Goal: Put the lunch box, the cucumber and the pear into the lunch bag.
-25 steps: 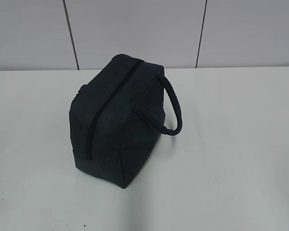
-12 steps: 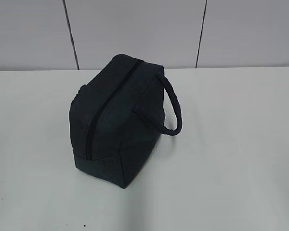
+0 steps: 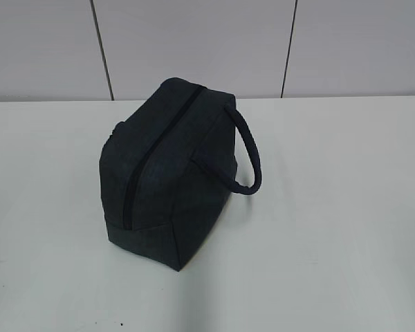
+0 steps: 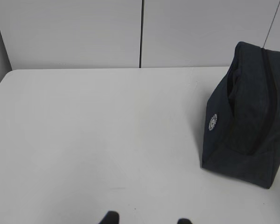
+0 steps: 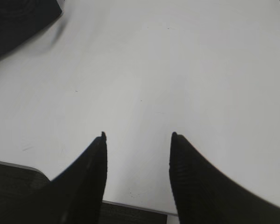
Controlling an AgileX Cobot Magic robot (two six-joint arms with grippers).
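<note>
Now: bag [image 3: 167, 176] zipped, food unseen | left gripper [image 4: 147, 218] and right gripper [image 5: 137, 136] parted, empty | next: unzip bag.

The lunch bag [image 3: 167, 176] is matt dark woven cloth (handle too), on a smooth white table [image 3: 332, 228].

Even, soft overhead light; images slightly blurred.

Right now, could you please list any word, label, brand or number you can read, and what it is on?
No text is readable in any view.
Small round white emblem on the end panel of the lunch bag: too small and blurred to read.
</note>
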